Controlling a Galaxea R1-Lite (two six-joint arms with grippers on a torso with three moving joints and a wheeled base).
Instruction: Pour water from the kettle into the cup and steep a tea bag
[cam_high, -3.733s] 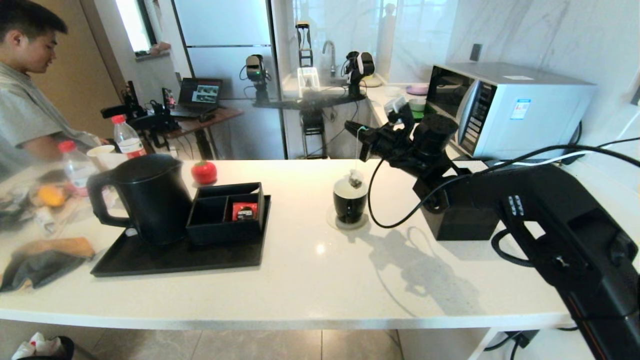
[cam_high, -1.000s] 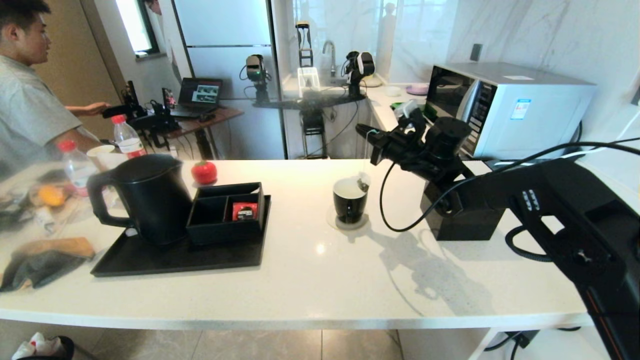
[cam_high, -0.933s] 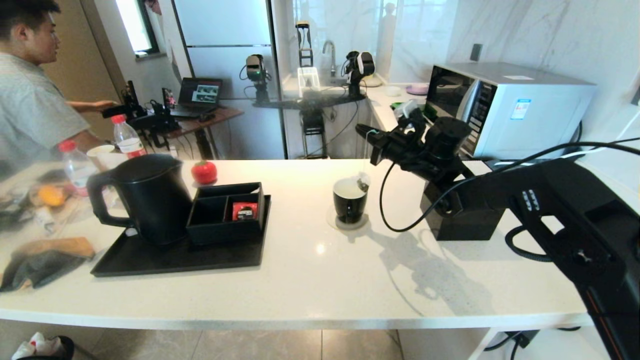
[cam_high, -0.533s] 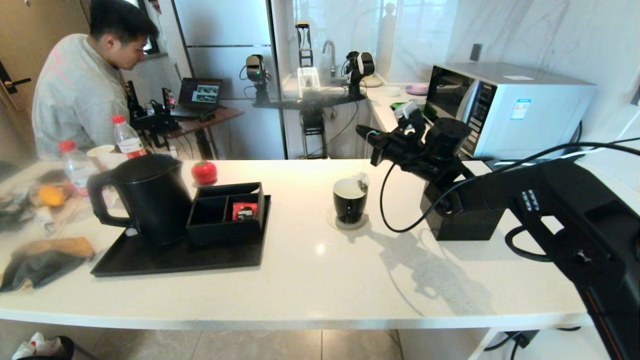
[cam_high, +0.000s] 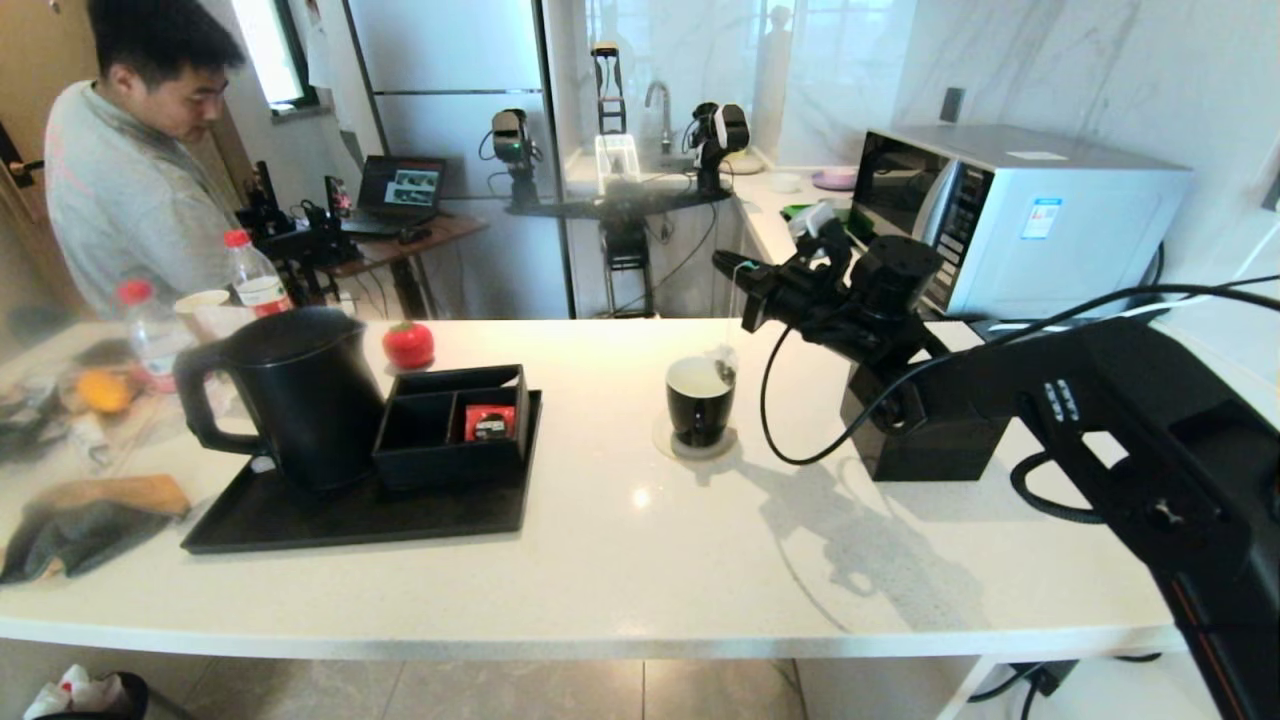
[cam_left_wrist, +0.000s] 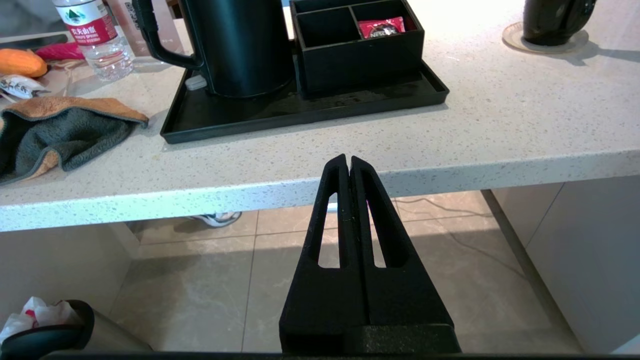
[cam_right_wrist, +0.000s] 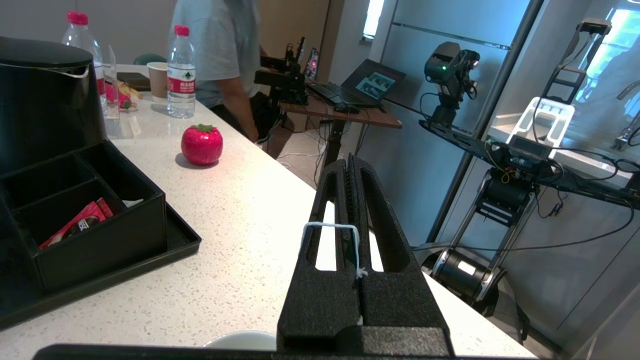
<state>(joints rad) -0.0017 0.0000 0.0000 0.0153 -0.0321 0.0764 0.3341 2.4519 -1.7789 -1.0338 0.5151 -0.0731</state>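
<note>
The black kettle (cam_high: 290, 400) stands on a black tray (cam_high: 300, 520) at the left. The black cup (cam_high: 700, 400), white inside, sits on a round coaster mid-counter. My right gripper (cam_high: 722, 262) hovers above and just right of the cup, shut on the tea bag's white string (cam_right_wrist: 330, 225). The tea bag (cam_high: 724, 358) hangs from that string at the cup's right rim; I cannot tell whether it touches the liquid. The cup's rim (cam_right_wrist: 240, 341) shows under the right gripper (cam_right_wrist: 348, 159). My left gripper (cam_left_wrist: 348, 159) is shut and empty, parked in front of the counter's front edge.
On the tray a black compartment box (cam_high: 450, 440) holds a red sachet (cam_high: 490, 422). A red tomato-shaped object (cam_high: 408, 344), red-capped bottles (cam_high: 255, 275) and a cloth (cam_high: 80, 520) lie at the left. A microwave (cam_high: 1010, 215) and a black block (cam_high: 930, 440) stand right. A person (cam_high: 130, 200) stands beyond the counter.
Since 3.7 s ago the right gripper has shifted right and the tea bag went from over the cup's middle to its right rim. Over the last second the person moved.
</note>
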